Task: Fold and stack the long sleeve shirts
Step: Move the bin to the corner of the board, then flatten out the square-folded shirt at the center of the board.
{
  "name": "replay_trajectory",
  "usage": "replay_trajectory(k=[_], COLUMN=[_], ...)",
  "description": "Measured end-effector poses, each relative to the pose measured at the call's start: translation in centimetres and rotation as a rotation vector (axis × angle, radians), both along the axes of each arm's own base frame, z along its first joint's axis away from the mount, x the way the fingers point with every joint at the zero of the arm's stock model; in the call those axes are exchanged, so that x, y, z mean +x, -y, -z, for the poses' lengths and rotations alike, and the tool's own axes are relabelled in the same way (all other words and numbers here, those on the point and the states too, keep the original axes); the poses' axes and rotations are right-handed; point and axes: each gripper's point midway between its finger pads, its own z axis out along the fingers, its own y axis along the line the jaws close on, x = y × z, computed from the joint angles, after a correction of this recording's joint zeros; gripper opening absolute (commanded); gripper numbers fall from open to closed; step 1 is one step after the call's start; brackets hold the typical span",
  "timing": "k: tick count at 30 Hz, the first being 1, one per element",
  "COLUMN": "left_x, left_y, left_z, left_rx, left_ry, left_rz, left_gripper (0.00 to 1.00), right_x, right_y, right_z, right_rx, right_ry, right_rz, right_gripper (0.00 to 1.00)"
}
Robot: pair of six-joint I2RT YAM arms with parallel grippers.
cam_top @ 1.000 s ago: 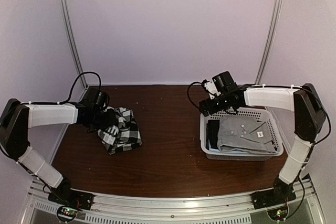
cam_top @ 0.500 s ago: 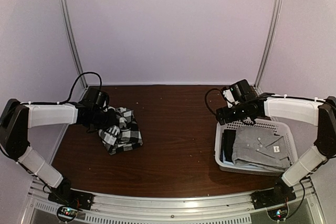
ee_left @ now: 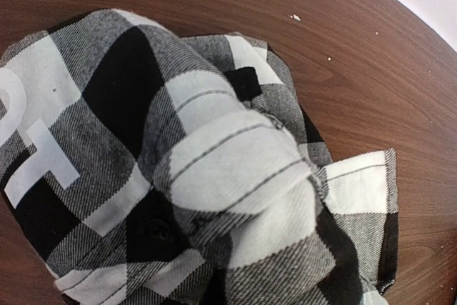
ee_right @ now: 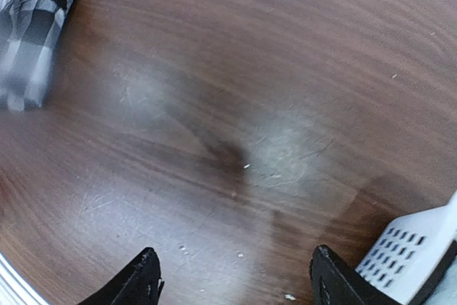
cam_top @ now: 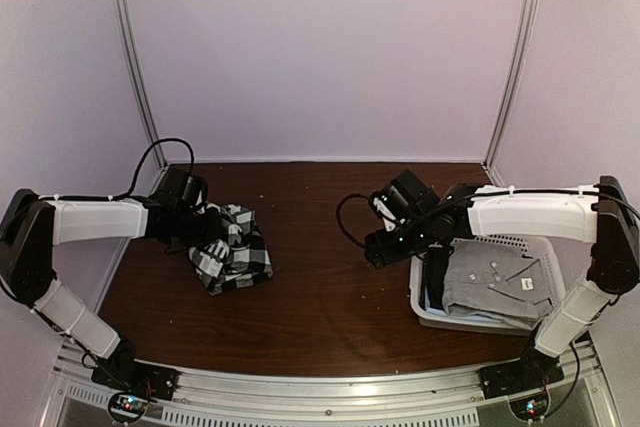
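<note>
While your left hand (cam_top: 203, 232) is clamped shut in the soft, crumpled black-and-white checked shirt (ee_left: 214, 169) on the wooden counter (cam_top: 320, 307), your right hand (ee_right: 234, 276) hangs wide open over bare wood, holding nothing. The smooth grey shirt (cam_top: 495, 282) lies in the white lattice basket (cam_top: 450, 320).

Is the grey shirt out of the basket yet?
No, the top view shows the grey shirt lying inside the white basket, not on the wood.
</note>
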Motion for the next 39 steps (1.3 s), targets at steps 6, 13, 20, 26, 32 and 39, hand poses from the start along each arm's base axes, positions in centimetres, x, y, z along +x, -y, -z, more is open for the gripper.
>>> replay_trajectory(k=[6, 13, 20, 26, 32, 39], left_x=[0.0, -0.2, -0.2, 0.2, 1.0, -2.3], left_y=[0.1, 0.4, 1.5, 4.1, 11.3, 22.2], left_z=[-0.2, -0.2, -0.5, -2.7, -10.8, -23.5], left_rx=[-0.007, -0.020, -0.057, -0.100, -0.193, -0.354], left_ry=[0.004, -0.002, -0.010, 0.023, 0.184, 0.438], left_rz=[0.004, 0.018, 0.065, 0.172, 0.416, 0.775], left_gripper=[0.00, 0.00, 0.00, 0.00, 0.00, 0.00], right_x=[-3.1, -4.9, -5.8, -3.4, 0.9, 5.3], right_y=[-1.2, 2.7, 7.0, 4.4, 0.5, 1.5], right_z=[2.7, 2.6, 3.2, 0.3, -5.3, -9.3], right_rx=[0.051, 0.098, 0.037, 0.070, 0.185, 0.201], right_ry=[-0.090, -0.110, -0.141, -0.090, 0.076, 0.227], right_rz=[0.004, 0.128, 0.253, 0.218, 0.168, 0.235], right_gripper=[0.61, 0.61, 0.65, 0.72, 0.75, 0.77])
